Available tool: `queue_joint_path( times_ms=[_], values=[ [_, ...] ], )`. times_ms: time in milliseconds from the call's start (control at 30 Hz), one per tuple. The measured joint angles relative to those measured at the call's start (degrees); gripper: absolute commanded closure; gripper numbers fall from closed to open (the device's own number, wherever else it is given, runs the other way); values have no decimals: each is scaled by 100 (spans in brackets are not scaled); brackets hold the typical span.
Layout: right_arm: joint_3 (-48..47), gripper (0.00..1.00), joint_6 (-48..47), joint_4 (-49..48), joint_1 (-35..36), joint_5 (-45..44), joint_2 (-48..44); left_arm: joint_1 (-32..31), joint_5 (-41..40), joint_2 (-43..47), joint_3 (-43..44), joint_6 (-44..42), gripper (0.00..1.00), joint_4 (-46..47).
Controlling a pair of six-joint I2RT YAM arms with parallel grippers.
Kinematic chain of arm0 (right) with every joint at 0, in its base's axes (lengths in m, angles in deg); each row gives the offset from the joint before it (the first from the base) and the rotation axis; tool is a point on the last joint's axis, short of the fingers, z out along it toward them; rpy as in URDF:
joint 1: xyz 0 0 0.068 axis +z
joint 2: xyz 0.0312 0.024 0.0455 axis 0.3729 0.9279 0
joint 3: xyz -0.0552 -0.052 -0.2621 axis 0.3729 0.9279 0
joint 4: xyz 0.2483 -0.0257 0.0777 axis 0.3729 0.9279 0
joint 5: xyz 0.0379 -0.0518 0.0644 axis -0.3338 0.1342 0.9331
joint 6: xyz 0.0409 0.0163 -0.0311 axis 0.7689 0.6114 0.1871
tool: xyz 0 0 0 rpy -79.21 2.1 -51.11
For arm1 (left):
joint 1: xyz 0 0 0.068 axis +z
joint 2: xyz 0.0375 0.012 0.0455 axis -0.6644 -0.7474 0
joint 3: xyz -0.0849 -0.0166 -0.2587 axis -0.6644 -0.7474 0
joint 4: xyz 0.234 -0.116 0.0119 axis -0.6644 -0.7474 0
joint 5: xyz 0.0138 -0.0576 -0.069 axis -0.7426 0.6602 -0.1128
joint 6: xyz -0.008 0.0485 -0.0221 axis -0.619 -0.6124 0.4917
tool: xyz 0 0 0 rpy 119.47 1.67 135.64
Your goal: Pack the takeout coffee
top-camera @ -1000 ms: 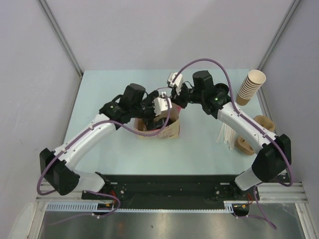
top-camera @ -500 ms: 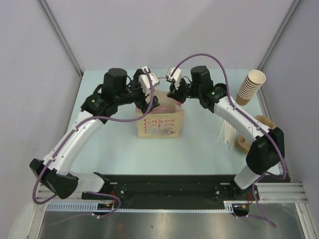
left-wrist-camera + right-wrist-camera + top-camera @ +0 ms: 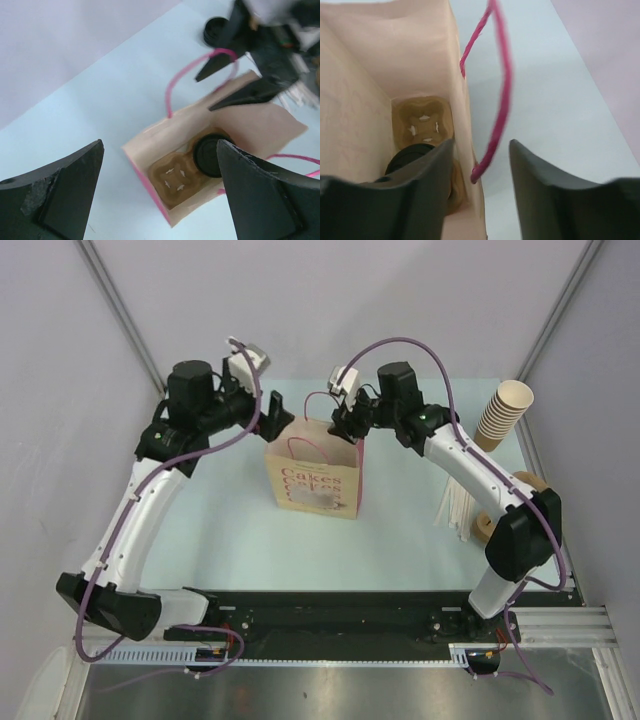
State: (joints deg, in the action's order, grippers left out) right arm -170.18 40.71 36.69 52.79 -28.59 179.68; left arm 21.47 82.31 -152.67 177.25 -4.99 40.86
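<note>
Paper, likely light, crushable: your takeout coffee sits inside the bag; hold it gently below the lid. Left jaws gape; right jaws open astride the handle.

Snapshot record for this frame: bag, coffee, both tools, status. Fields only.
bag: brown paper bag with pink rope handles, upright on pale blue table, top open
coffee: takeout cup with round black lid, inside bag, seated in brown moulded-pulp carrier
left tool: wide open, clear of bag, holding nothing
right tool: open, straddling bag's rim and one handle
status: coffee looks packed
</note>
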Motion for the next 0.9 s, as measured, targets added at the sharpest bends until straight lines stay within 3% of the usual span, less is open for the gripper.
queue_joint_path(
  times_ms=[200, 567, 800, 900],
  values=[
    [-369, 18, 59, 146, 4, -26, 4, 1027, 273, -55, -9, 866, 0, 133],
    [-1766, 18, 933, 673, -313, -262, -254, 1814, 437, -302, -160, 1357, 0, 413],
    [-1639, 22, 1786, 1464, -1620, -664, -929, 1897, 251, -396, -391, 1351, 0, 509],
    [-990, 28, 2118, 1773, -2363, -935, -1241, 1897, 219, -396, -544, 1355, 0, 654]
  ],
)
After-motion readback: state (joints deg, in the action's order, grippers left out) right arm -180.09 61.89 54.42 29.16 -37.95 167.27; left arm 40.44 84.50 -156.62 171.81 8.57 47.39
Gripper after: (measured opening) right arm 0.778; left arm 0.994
